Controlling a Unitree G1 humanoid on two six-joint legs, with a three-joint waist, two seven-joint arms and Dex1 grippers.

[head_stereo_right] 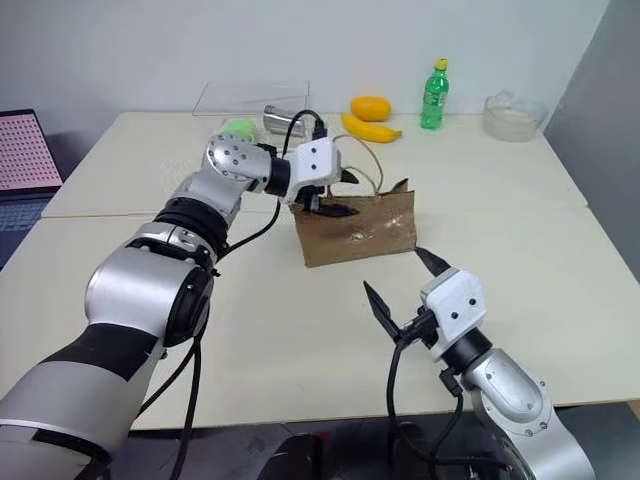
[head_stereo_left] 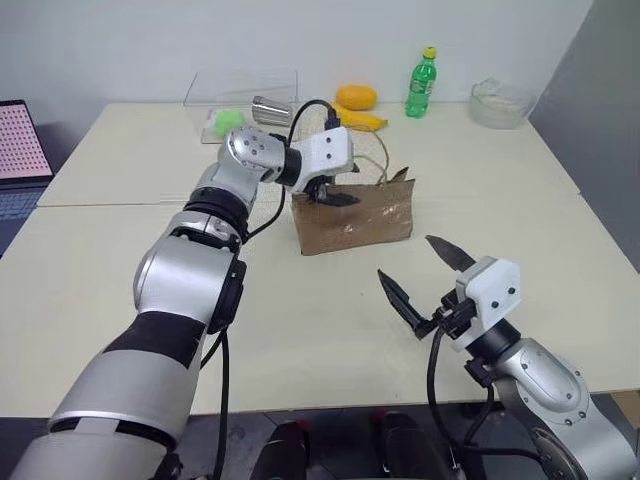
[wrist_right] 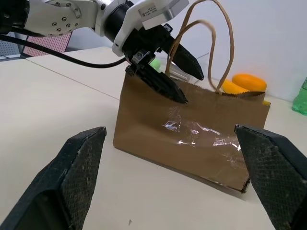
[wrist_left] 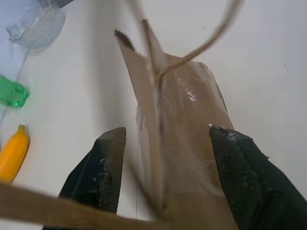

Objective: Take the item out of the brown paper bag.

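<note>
Here the brown paper bag [head_stereo_left: 352,217] stands upright near the middle of the table [head_stereo_left: 120,260], its long axis running left to right, with its 2 cord handles [wrist_right: 218,43] looped above the open top. The left gripper [head_stereo_left: 336,188] is at the bag's left end, right over the rim. In the right wrist view its 2 fingers are parted, 1 lying against the near wall outside and the other on the far side of that wall, so they straddle the paper without pinching it. Nothing is in its grasp.

The item cannot be seen; judging by the task it is inside the bag, below and to the right of the left fingers.

The right gripper [head_stereo_left: 425,278] hovers over the near right part of the table, well apart from the bag and on its near side, jaws spread wide and empty, pointing at the near wall.

The left arm is clearly the nearer one. As I read it, reaching the item means going down through the mouth and along the bag's length, while the right arm could steady the near wall.

At the far edge sit a green bottle [head_stereo_left: 422,83], a banana [head_stereo_left: 362,119] and an orange fruit [head_stereo_left: 356,96].
</note>
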